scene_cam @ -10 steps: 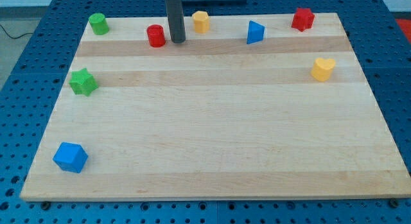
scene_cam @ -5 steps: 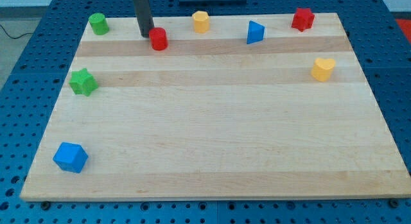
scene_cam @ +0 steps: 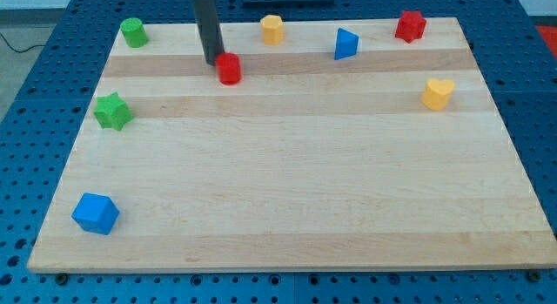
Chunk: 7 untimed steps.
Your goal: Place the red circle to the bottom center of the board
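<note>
my tip [scene_cam: 213, 62] – upper-left of red circle [scene_cam: 229, 69]

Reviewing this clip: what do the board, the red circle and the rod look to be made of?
Board: pale wood, likely joined planks, since grain and lengthwise seams show; smooth matte finish.
Red circle: probably plastic or painted wood; uniform saturated colour, slight sheen.
Rod, my tip just left of the red circle: dark, smooth, dull; metal or plastic, cannot tell.

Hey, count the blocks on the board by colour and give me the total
Red: 2, the circle and the block at the view's top right
Green: 2
Yellow: 2
Blue: 2
Total: 8
</note>
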Motion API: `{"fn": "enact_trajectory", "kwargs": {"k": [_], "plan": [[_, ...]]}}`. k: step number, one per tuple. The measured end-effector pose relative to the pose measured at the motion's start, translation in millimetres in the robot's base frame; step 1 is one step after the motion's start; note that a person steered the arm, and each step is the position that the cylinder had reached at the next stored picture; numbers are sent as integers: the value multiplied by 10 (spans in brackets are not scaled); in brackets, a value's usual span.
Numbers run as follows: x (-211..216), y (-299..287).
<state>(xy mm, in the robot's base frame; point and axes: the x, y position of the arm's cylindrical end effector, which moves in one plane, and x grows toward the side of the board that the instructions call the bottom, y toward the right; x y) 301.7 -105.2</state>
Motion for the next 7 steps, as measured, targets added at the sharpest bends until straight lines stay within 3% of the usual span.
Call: {"fn": "enact_trajectory", "kwargs": {"k": [1,3,6,7], "plan": [[429,325],[229,386],[1560,602],[1468,602]]}}
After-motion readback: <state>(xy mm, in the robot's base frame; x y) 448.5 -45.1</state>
